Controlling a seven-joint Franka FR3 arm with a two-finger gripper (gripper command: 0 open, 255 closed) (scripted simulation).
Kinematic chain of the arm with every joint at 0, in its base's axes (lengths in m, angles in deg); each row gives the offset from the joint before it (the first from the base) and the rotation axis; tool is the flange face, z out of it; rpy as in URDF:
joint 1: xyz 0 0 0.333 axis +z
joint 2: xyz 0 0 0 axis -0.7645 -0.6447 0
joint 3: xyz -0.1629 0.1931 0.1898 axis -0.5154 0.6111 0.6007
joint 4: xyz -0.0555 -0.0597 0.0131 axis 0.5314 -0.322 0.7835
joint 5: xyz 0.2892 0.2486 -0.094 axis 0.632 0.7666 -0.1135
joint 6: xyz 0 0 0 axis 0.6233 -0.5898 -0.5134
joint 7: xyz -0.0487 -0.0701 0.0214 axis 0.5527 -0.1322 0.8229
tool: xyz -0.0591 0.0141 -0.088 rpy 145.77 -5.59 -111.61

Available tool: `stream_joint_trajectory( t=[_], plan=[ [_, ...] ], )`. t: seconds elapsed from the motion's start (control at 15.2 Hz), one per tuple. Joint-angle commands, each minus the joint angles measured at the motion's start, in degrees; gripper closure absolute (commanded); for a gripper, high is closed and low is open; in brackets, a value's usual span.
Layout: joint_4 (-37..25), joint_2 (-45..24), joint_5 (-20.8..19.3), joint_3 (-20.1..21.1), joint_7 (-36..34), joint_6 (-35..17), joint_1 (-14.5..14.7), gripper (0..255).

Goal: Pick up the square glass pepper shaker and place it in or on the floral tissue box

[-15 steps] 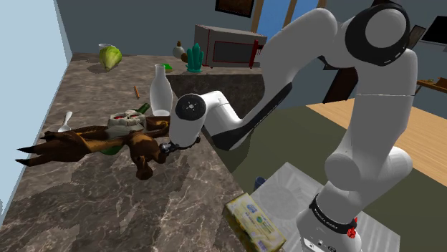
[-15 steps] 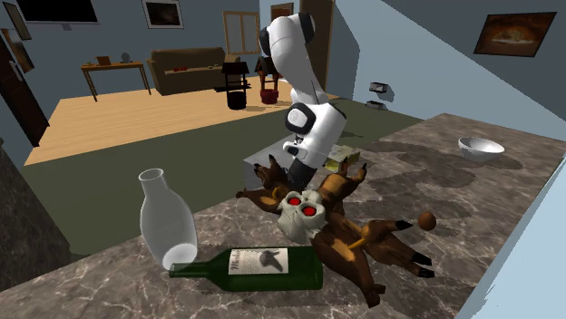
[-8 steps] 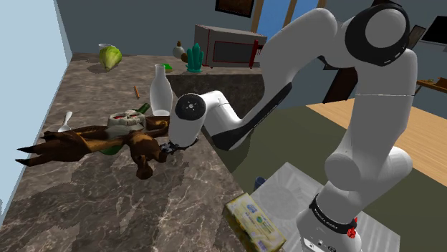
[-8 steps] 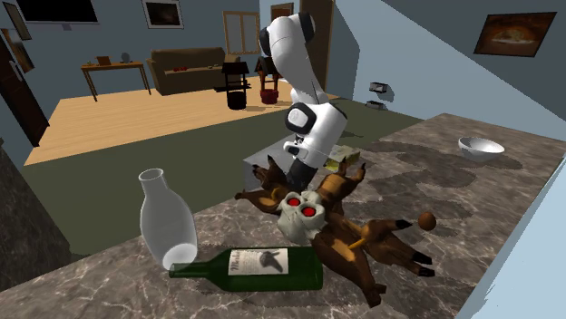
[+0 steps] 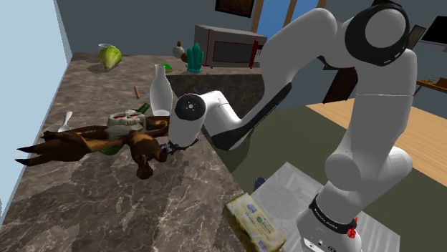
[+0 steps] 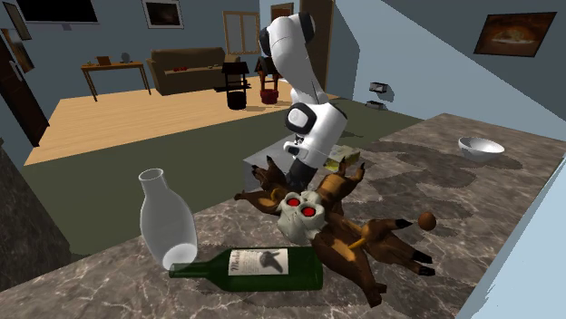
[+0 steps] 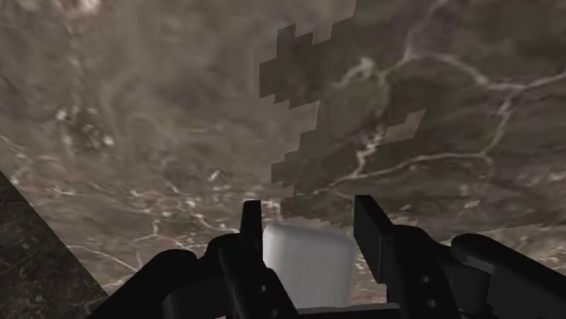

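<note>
Between my two black fingers sits a pale grey, square-sided pepper shaker [image 7: 307,263], clasped on both sides just above the dark marble counter [image 7: 136,109]. My gripper [image 7: 308,217] is shut on it. In the shoulder view the gripper [image 5: 169,148] hangs low over the counter beside the brown horned figure [image 5: 86,139]. The floral tissue box [image 5: 256,223] lies at the counter's near edge by the stand, and it also peeks out behind the arm [image 6: 343,159] in the second exterior view.
A skull-faced brown horned figure [image 6: 336,222] sprawls next to the gripper. A green wine bottle [image 6: 258,267] lies beside a pale carafe [image 6: 168,222]. A white bowl [image 6: 481,147], a microwave [image 5: 226,44], a green cactus [image 5: 195,59] and a cabbage [image 5: 109,56] stand farther off.
The fingers have closed in on the shaker. The arm and everything on the counter stay where they were.
</note>
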Motion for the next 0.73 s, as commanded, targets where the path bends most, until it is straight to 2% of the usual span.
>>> stream_joint_trajectory(
  t=[0.0,0.66],
  plan=[
    [0.2,0.7,1.2,0.6,0.8,-0.1,-0.8,255],
    [0.6,9.2,12.8,8.2,9.7,-1.5,-8.2,255]
  ],
)
